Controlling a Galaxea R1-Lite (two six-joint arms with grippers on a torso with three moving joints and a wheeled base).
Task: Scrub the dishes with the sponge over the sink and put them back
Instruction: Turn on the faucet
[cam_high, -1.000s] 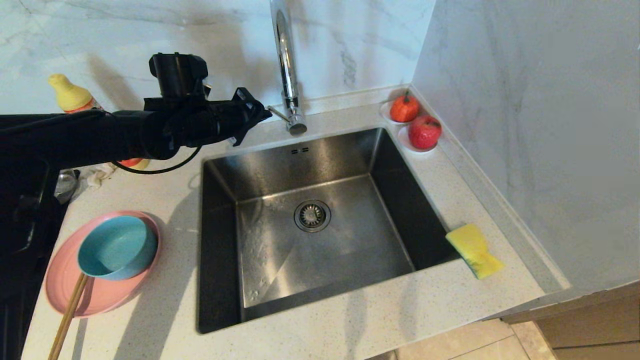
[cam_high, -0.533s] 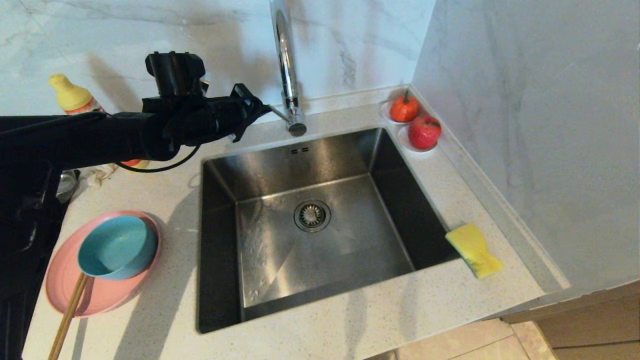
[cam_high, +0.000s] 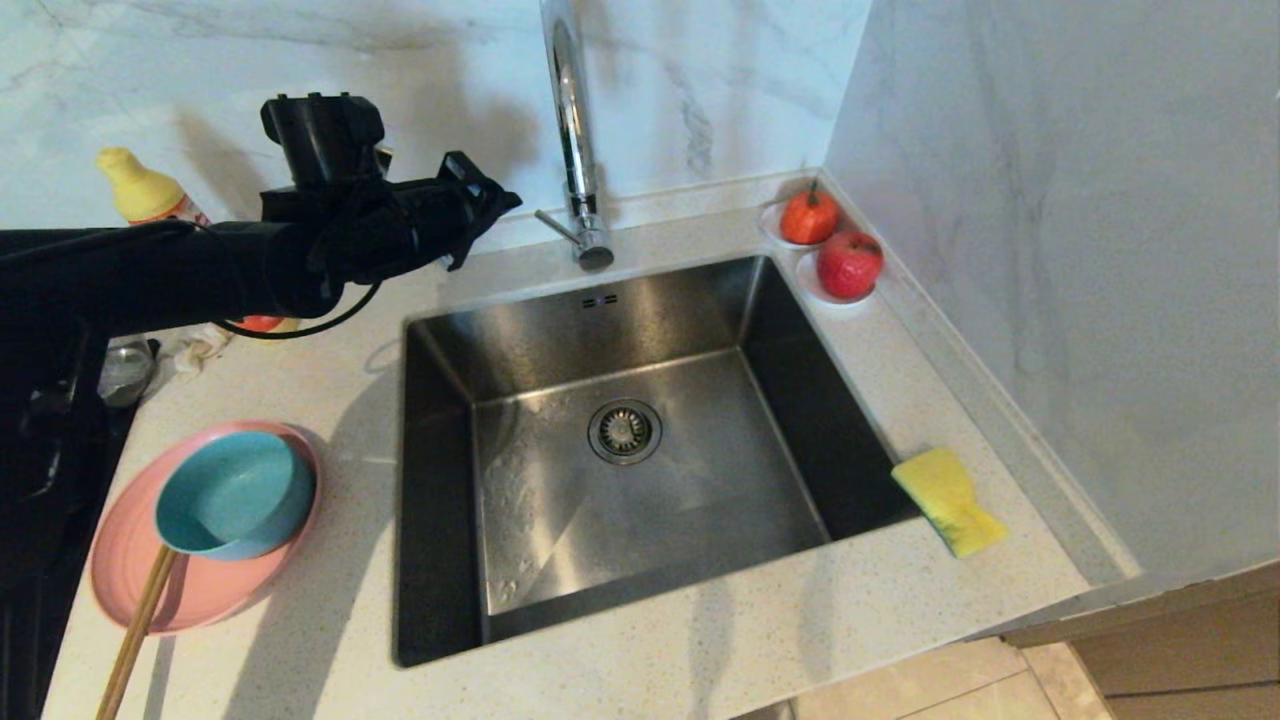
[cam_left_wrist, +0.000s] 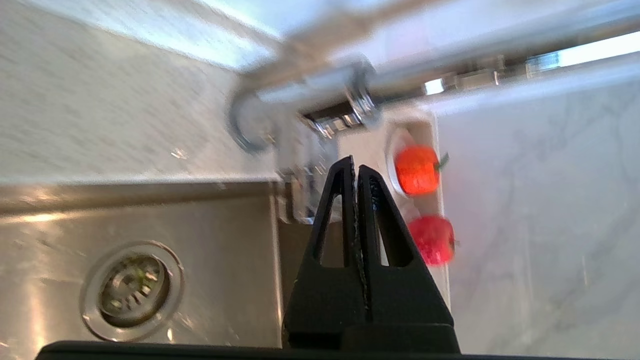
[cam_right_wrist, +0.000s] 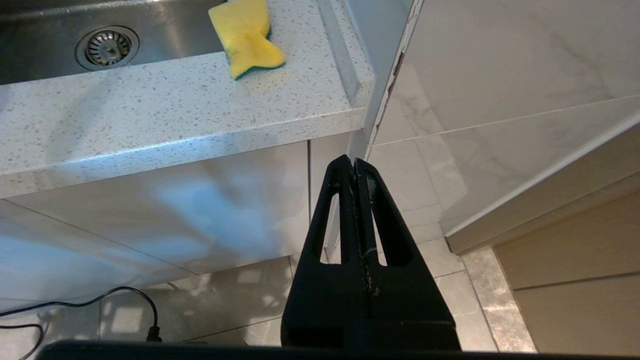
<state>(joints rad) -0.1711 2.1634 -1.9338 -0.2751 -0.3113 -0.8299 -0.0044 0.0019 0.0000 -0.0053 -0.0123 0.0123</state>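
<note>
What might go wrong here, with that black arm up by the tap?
The left gripper, fingers shut, hangs close to the faucet lever and might knock it. The teal bowl sits in the pink plate with chopsticks leaning on them; lifting either dish may spill them.

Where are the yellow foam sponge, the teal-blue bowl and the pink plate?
yellow foam sponge (cam_high: 948, 499): head view, middle of its top face.
round teal-blue bowl (cam_high: 235, 493): head view, inside of the bowl.
wide pink plate (cam_high: 125, 560): head view, bare rim.
</note>
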